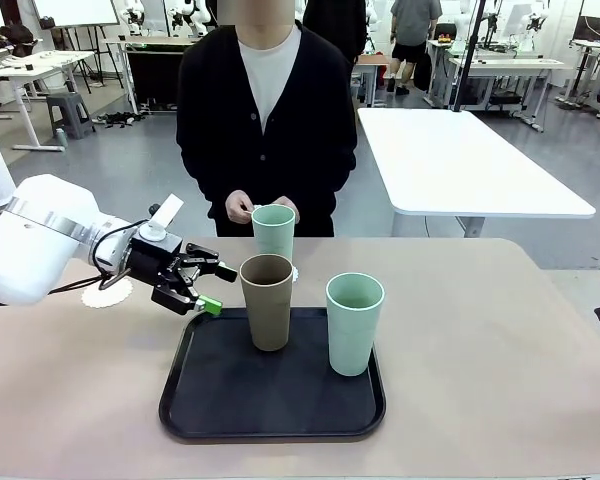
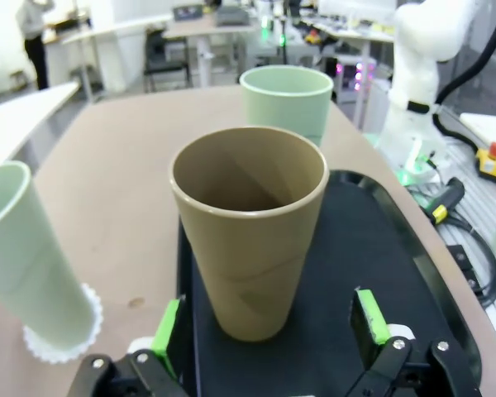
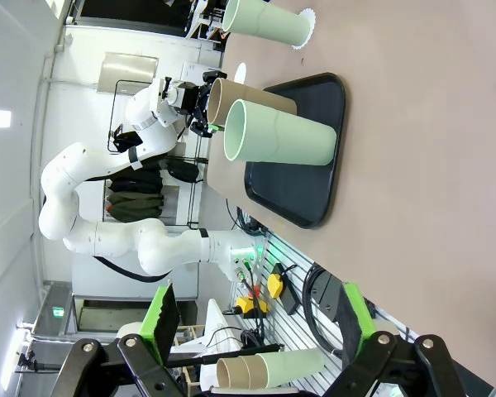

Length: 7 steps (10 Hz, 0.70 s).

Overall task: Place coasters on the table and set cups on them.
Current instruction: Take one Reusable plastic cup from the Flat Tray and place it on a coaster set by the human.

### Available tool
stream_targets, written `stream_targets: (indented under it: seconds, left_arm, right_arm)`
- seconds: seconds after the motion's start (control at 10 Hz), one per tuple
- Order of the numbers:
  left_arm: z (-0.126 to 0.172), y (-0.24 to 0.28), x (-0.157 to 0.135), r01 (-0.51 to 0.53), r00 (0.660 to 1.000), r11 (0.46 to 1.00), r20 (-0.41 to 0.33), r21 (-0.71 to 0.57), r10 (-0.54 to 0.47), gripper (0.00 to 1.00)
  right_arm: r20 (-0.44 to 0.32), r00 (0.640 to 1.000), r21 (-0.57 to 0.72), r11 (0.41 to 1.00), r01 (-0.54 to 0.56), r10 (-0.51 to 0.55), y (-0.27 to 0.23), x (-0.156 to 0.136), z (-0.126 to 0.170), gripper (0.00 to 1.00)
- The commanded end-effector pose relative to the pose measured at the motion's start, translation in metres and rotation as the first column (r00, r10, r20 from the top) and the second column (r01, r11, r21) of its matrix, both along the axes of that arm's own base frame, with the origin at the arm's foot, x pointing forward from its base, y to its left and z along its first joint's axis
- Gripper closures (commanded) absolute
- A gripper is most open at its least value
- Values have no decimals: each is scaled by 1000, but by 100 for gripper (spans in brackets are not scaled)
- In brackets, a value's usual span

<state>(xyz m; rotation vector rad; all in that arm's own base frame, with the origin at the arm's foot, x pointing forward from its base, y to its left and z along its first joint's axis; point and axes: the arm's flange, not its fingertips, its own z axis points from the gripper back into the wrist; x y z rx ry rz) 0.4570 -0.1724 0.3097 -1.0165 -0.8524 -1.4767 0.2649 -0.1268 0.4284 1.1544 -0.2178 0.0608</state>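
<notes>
Worktop (image 1: 480, 350): beige and wide, running out ahead of both pincers.

Tray (image 1: 280, 400): black, under and ahead of the left pincer (image 1: 218, 288). It likely serves as the holding area for cups not yet set out.

Cups:
- The brown cup (image 1: 267, 300) stands upright on the tray, directly ahead of the left pincer. In the left wrist view its base sits in line between the two green pads.
- The near mint cup (image 1: 354, 322) is also on the tray, beyond the brown cup from that pincer.
- The far mint cup (image 1: 273, 230) is off the tray, further out from the pincer toward the person, just below the person's hands (image 1: 242, 207).

Coasters:
- One coaster (image 2: 62, 347) lies under the far mint cup, so that pair looks finished.
- A bare coaster (image 1: 107, 293) lies on the worktop behind the left pincer, beside its wrist. It probably waits for the brown cup.
- A third coaster cannot be made out.

Left pincer: jaws fully spread, both pads still short of the brown cup. Neither pad touches it and nothing is held. Judged to be lined up for a grasp.

Right pincer (image 3: 256, 331): jaws wide apart and empty, well away from the tray, over bare worktop.
</notes>
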Motion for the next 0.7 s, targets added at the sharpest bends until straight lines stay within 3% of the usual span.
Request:
stream_targets:
  seconds: [0.0, 0.1, 0.6]
  left_arm:
    - [0, 0, 0, 0, 1000, 1000, 1, 1, 0, 0]
    - [-5, -5, 6, -4, 999, 1000, 37, -16, 5, 0]
    - [-25, -18, 18, -22, 1000, 999, 12, -38, 23, 0]
  right_arm:
    - [11, 1000, 13, 1000, -1, 0, 0, 1, 0, 0]
    - [11, 1000, 13, 1000, -1, 0, 0, 1, 0, 0]
    - [11, 1000, 13, 1000, -1, 0, 0, 1, 0, 0]
